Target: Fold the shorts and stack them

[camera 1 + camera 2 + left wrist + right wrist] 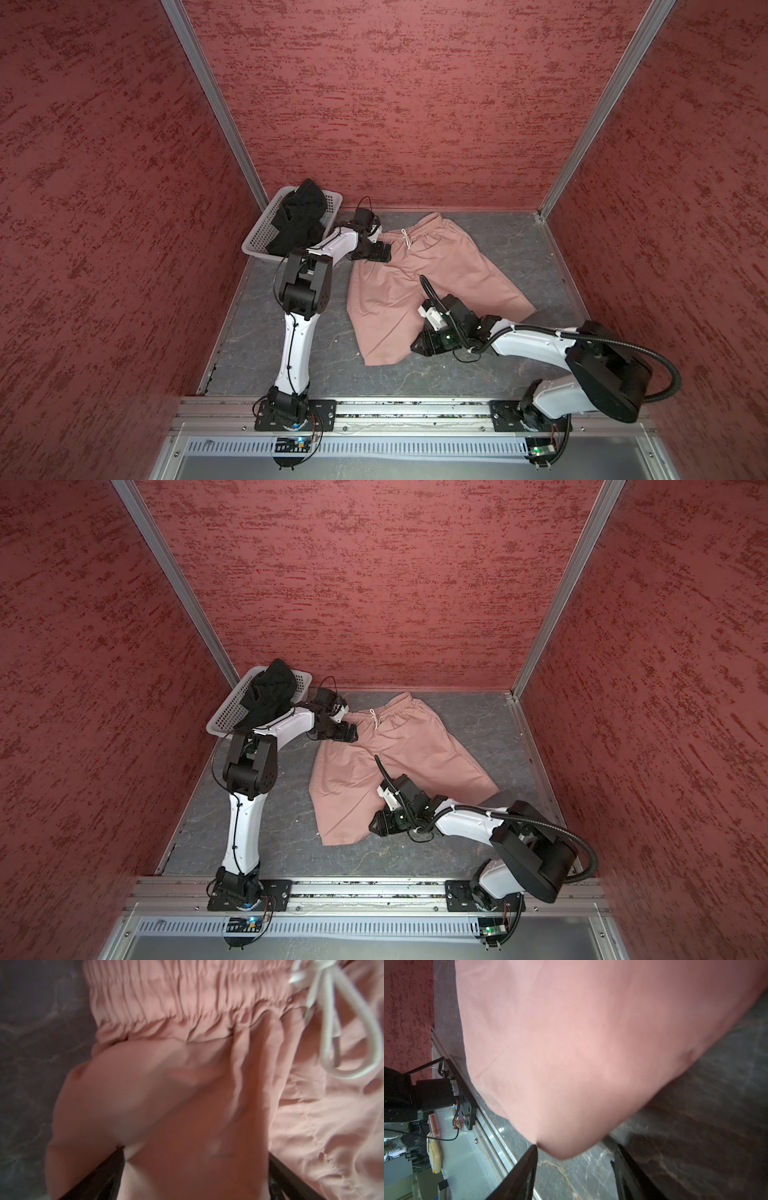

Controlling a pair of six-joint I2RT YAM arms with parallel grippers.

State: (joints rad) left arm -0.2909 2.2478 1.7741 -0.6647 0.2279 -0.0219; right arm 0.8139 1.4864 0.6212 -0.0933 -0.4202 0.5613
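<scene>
The dusty pink shorts [415, 282] [382, 754] lie spread on the grey table, waistband and white drawstring [406, 239] toward the back wall. The black shorts [297, 220] [268, 696] sit bunched in the white basket. My left gripper [384, 253] [195, 1176] is at the waistband's left end, open wide, with pink cloth bulging between its fingers [112, 1174]. My right gripper [415, 345] [576, 1151] is low at the near leg's hem corner, open, and the corner of the cloth [562, 1147] reaches just between its fingertips.
The white perforated basket [259, 237] [226, 717] leans in the back left corner against the red wall. Red walls close in three sides. A metal rail [415, 409] with both arm bases runs along the front edge.
</scene>
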